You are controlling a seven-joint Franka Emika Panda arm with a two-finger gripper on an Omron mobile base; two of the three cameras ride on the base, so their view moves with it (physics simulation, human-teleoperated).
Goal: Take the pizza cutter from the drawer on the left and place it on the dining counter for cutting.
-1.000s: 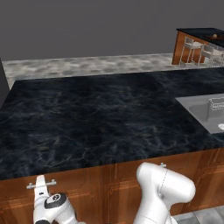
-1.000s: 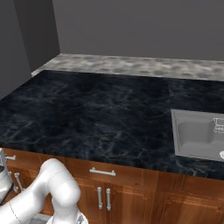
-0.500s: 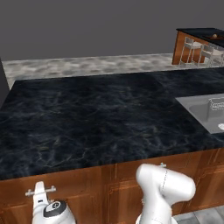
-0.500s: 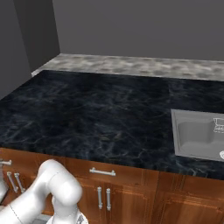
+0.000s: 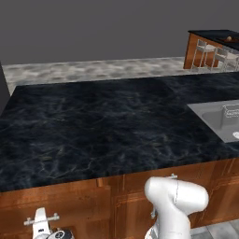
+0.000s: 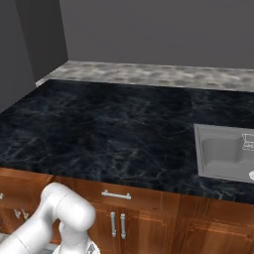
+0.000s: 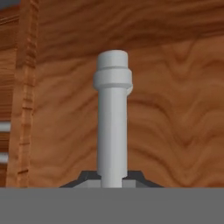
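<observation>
the hand (image 7: 112, 183) is clamped tight on the drawer's (image 7: 175, 113) silver bar handle (image 7: 112, 118), which runs straight away from the fingertips up the hand view. the wooden front lies flat just behind the bar. the cutter can't be seen, presumably inside. the pull must go straight back, square to the front.

1 sink (image 6: 223, 156), 2 chairs (image 5: 212, 55)
</observation>
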